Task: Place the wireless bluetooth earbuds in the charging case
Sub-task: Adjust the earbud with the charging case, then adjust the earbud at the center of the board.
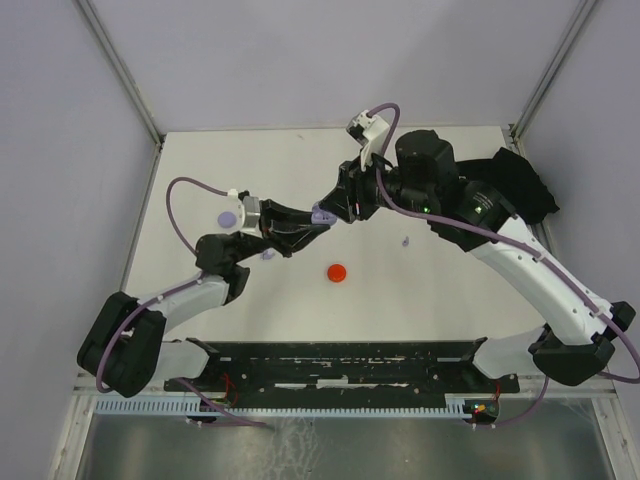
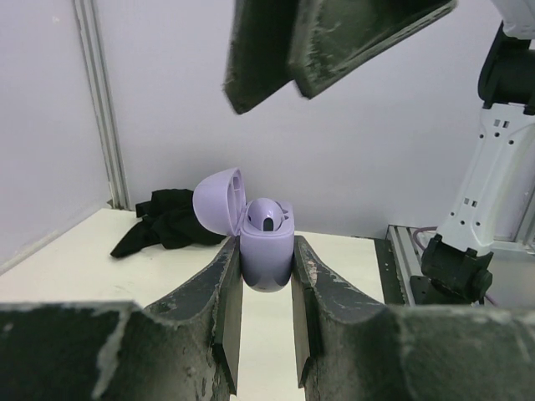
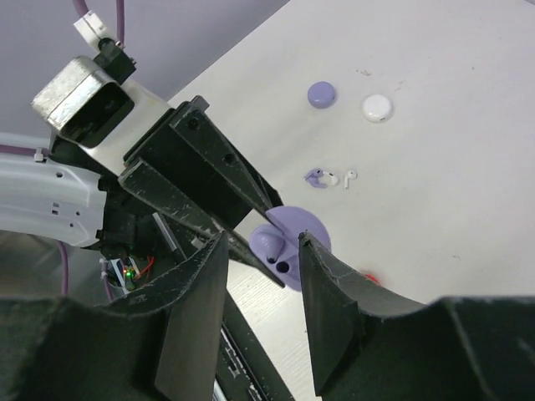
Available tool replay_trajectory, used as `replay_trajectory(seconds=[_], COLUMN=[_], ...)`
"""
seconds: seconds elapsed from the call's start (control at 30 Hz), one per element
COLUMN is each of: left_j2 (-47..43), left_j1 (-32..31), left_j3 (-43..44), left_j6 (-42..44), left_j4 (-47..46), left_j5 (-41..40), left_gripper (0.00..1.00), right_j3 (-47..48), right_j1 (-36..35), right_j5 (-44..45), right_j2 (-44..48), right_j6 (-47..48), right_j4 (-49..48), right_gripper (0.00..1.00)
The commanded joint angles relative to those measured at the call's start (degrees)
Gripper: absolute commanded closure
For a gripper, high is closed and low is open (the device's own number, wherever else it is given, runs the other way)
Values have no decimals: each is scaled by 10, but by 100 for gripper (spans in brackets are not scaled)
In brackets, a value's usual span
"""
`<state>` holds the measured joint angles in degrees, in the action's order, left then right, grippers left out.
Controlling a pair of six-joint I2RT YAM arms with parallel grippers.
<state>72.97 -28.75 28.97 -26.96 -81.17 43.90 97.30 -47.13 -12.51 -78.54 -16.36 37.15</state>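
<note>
My left gripper (image 2: 266, 255) is shut on the open lilac charging case (image 2: 267, 261) and holds it above the table, lid (image 2: 219, 200) swung back. One lilac earbud (image 2: 266, 215) sits in a case socket; the socket beside it is an empty hole in the right wrist view. My right gripper (image 3: 262, 242) is open and empty, its fingers just above the case (image 3: 292, 238). In the top view the two grippers meet at mid-table (image 1: 322, 213). Loose on the table lie a lilac earbud (image 3: 315, 176) and two whitish earbuds (image 3: 349, 176).
A red round disc (image 1: 337, 272) lies near the middle front. A lilac disc (image 3: 320, 93) and a white disc (image 3: 376, 107) lie to the left. A tiny lilac piece (image 1: 405, 241) lies right of centre. A black cloth (image 1: 522, 180) is bunched at the back right.
</note>
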Motion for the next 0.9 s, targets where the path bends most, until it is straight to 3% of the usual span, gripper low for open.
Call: replay_trajectory(seconds=[0.0, 0.17, 0.4, 0.73, 0.87], left_j2=[9, 2, -71, -181, -206], left_j1=[-2, -2, -2, -1, -1], left_j3=[31, 29, 12, 35, 31], left_j6=[6, 24, 130, 262, 300], left_j4=[-43, -29, 166, 449, 488], left_j5=[-22, -37, -99, -141, -160], left_gripper=[97, 97, 97, 97, 97], right_j3=[18, -8, -38, -223, -265], right_j1=[0, 2, 38, 186, 217], right_j5=[30, 106, 222, 228, 226], right_j2=[27, 48, 35, -13, -63], right_j6=[-13, -1, 9, -24, -21], right_j4=[16, 39, 125, 63, 14], right_gripper=[53, 49, 43, 43, 42])
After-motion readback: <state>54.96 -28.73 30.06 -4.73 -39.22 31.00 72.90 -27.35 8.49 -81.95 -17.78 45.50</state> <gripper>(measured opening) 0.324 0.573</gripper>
